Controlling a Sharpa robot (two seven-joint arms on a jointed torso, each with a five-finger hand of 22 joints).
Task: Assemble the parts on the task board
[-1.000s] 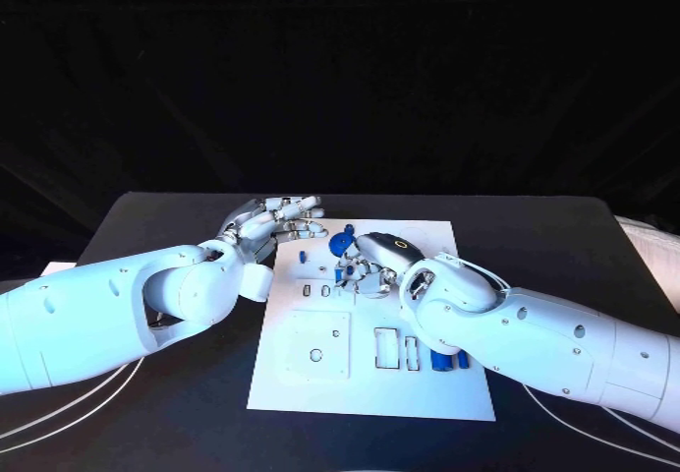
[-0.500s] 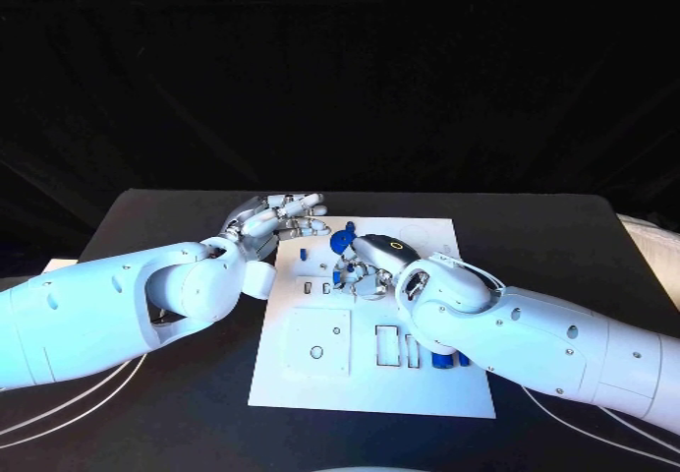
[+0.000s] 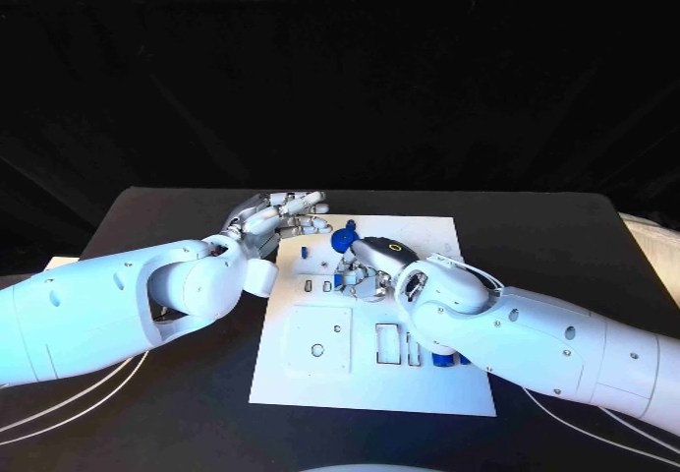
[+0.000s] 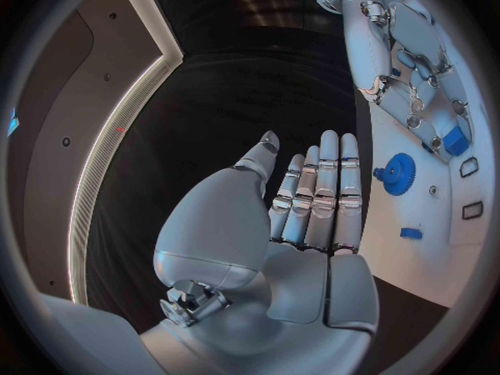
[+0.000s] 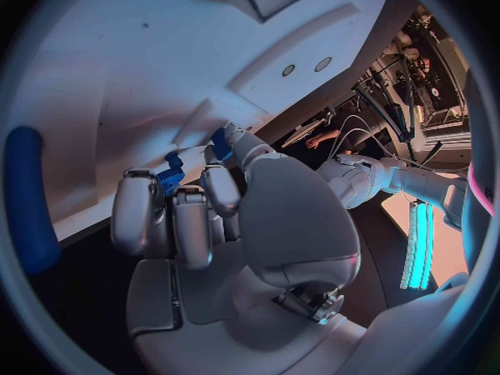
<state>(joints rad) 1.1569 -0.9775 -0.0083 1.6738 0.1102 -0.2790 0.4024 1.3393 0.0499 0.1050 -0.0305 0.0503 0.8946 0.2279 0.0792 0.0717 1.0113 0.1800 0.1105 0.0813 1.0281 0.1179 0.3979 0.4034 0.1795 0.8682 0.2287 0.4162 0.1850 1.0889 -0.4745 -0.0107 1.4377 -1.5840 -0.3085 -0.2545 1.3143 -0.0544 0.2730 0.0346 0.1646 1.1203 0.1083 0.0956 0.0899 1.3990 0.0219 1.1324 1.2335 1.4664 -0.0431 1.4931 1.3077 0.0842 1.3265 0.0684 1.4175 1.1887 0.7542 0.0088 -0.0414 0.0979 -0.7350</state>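
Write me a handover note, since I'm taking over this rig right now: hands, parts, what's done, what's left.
Left hand: flat, fingers together, holding nothing, beside the far left corner of the task board.
Right hand: over the board's far middle, fingers curled down on a small blue part.
Blue gear lies on the board near the far edge. More blue parts sit by the right arm at the board's right side.
Done: cannot tell whether anything is seated yet. Left: place the held part, then the gear and the remaining parts; several slots look empty.
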